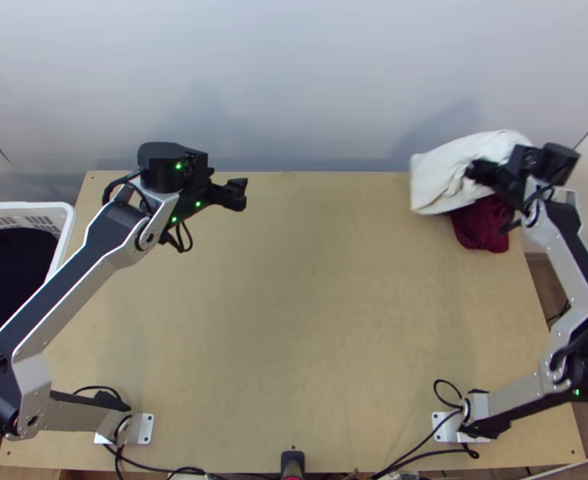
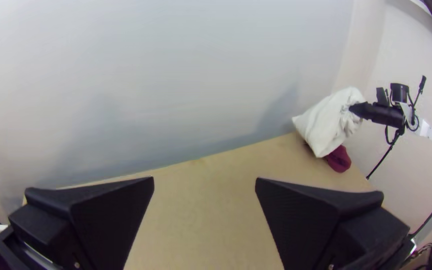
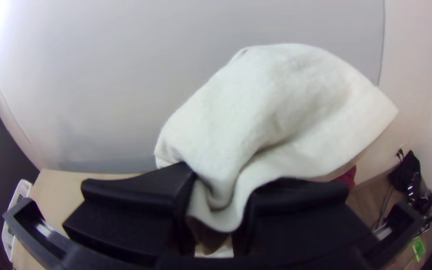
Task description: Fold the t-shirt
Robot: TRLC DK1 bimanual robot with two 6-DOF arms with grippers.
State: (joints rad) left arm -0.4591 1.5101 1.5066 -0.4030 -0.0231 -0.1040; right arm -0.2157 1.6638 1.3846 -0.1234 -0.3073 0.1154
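pinching bunched white cloth (image 1: 438, 182) in the right gripper (image 1: 476, 170), by dark red cloth (image 1: 483, 226); holds the left gripper (image 1: 236, 194) wide above the table (image 1: 294, 320).

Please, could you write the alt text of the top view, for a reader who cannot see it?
Right pincer gripping white cloth, next to dark red cloth at the far right corner of a wooden table; left pincer over its far left part; white basket at left.
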